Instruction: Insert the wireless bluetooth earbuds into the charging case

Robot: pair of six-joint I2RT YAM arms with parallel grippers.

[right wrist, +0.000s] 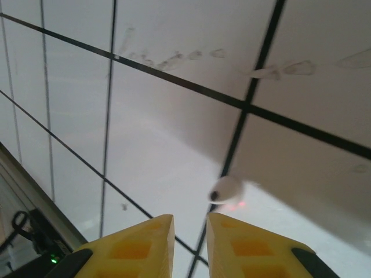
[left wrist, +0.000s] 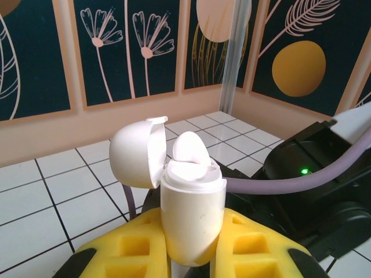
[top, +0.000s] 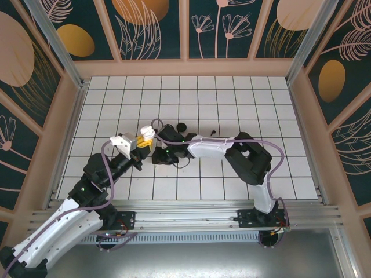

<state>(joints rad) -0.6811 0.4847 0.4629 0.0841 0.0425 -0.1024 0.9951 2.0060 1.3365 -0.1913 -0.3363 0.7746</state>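
Two grippers are recorded. The left gripper [left wrist: 191, 231] is clenched on a white charging case [left wrist: 191, 220], which is held upright between the yellow fingers [left wrist: 124, 243], with its upper half standing clear above them. The hinged lid [left wrist: 136, 153] is swung open to the left of the fingers. One seated white earbud [left wrist: 188, 149] is seen in the mouth of the case, its rounded head raised above the rim. From the overhead camera the same case [top: 148, 134] is seen at the tip of the left gripper [top: 143, 142], above the tiled floor [top: 232, 98].

The right gripper [right wrist: 190, 223] is angled down at the floor. Its fingers [right wrist: 139, 243] are parted by a narrow gap and nothing is grasped between them. One loose white earbud [right wrist: 226, 189] is found lying on the tiles just ahead of the fingertips, slightly right of the gap and apart from both fingers. A dark opening is visible at its near end. Smudges are noted on the tiles further ahead.
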